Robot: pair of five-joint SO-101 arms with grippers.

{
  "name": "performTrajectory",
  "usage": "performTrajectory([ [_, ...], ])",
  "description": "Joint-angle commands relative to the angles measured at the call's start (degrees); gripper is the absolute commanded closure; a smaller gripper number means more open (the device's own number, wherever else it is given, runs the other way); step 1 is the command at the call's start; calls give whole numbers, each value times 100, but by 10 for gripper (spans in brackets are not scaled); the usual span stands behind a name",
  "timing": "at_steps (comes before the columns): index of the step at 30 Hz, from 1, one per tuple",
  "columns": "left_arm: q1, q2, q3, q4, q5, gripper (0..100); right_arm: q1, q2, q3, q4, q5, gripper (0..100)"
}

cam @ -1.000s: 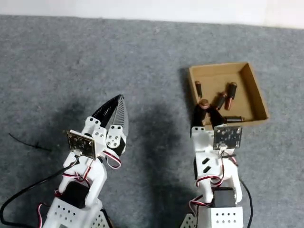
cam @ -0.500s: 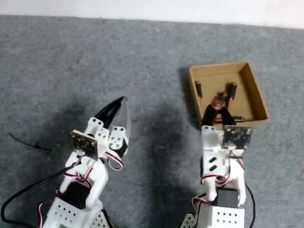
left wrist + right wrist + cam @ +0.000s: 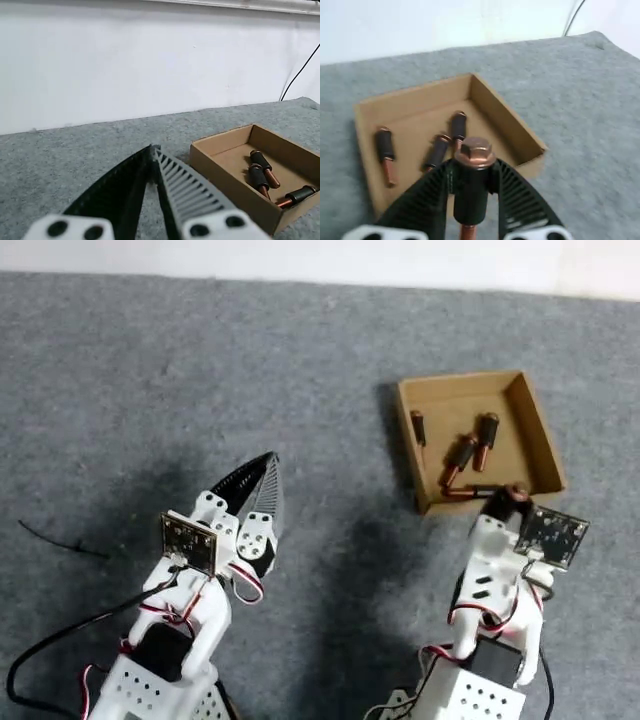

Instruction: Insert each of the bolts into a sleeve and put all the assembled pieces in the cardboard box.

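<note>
Robot lab bench, grey felt-covered table (image 3: 120, 370), plain white wall (image 3: 125, 65), loose black cable (image 3: 299, 73)

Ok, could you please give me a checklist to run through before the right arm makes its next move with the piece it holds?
1. Grip: right hand shut on the assembled piece: ok.
2. Assembly: bolt head seated on top of it: ok.
3. Position: piece above the cardboard box floor: not ok, the high view puts it at the near wall.
4. Room: bare floor beside the stored pieces: ok.
5. Other arm: left hand shut, well apart from the box: ok.
</note>
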State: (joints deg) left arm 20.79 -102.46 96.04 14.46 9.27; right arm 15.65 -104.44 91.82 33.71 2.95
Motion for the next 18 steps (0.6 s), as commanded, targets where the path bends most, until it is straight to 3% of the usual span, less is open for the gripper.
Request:
performTrajectory([
  [1, 31, -13, 119, 70, -35, 993, -593, -40, -646, 180, -185, 994],
  [6, -268, -48, 119, 62, -35, 993, -1297, -31, -277, -75, -141, 994],
  [10, -259, -4, 119, 62, -35, 993, -1332, -31, -207, -725, 290, 994],
  [18, -259, -4, 119, 62, -35, 993, -1332, -22, -233, -1226, 281, 994],
])
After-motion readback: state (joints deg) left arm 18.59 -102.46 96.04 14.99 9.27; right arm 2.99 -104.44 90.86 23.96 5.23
